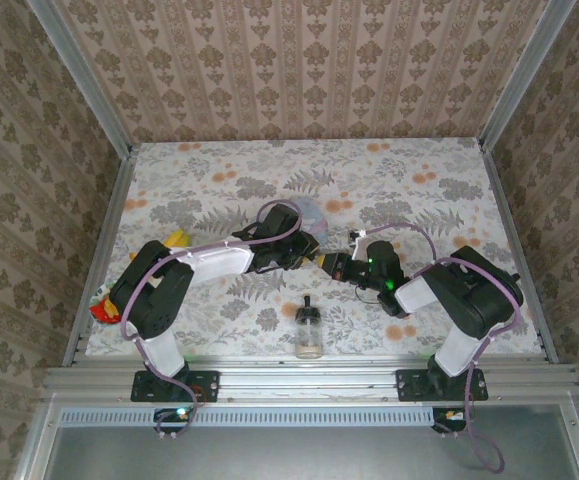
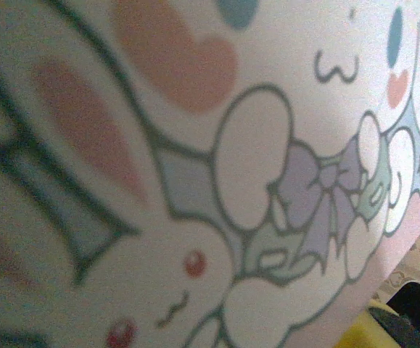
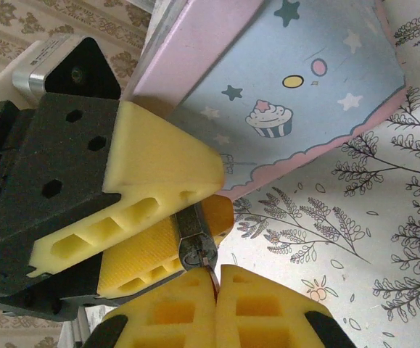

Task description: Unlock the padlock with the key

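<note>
The padlock [image 3: 196, 239], a tiny dark metal body, sits clamped between the yellow fingers [image 3: 159, 159] of my left gripper [image 1: 307, 252], its keyhole end facing my right gripper. My right gripper [image 3: 217, 274] is shut on the key [image 3: 213, 277], a thin metal blade whose tip meets the padlock's keyhole face. From above, the two grippers meet nose to nose at mid-table, with the padlock [image 1: 322, 260] between them and my right gripper [image 1: 341, 266] just to its right. The shackle is hidden by the left fingers.
A pale blue cartoon-printed tin [image 3: 304, 72] with a pink rim lies right behind the left gripper, and its lid [image 2: 195, 181] fills the left wrist view. A small glass bottle with a black cap [image 1: 309, 332] stands near the front edge. Yellow and red items [image 1: 174, 240] lie at the left.
</note>
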{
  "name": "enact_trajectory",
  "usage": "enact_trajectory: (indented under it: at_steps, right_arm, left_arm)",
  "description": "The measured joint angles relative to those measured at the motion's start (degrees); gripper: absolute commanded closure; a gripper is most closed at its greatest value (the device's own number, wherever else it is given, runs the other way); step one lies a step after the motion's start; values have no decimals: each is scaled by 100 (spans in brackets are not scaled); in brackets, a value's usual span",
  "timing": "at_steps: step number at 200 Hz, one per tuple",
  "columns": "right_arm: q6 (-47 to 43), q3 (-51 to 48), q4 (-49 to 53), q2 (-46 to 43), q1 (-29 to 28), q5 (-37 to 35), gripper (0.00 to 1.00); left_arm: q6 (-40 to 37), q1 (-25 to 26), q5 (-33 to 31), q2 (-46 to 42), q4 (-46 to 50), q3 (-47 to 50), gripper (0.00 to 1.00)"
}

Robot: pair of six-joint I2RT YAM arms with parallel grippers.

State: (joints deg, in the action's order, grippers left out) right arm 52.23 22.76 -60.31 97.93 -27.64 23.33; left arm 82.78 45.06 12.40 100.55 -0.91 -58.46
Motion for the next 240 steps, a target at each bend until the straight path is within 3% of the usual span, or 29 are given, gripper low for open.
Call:
enact_trajectory:
  at_steps: [95, 193, 240]
  right_arm:
    - [564, 0, -1058, 673, -7, 2, 100]
    - [592, -87, -1228, 682, -66, -199, 100]
    - [55, 0, -960, 570, -59, -114, 100]
  left_arm:
    - [0, -2, -223, 2, 9, 0, 84]
    - [22, -4, -210, 2, 0, -2, 85]
    - [24, -4, -166, 2, 4, -2, 86]
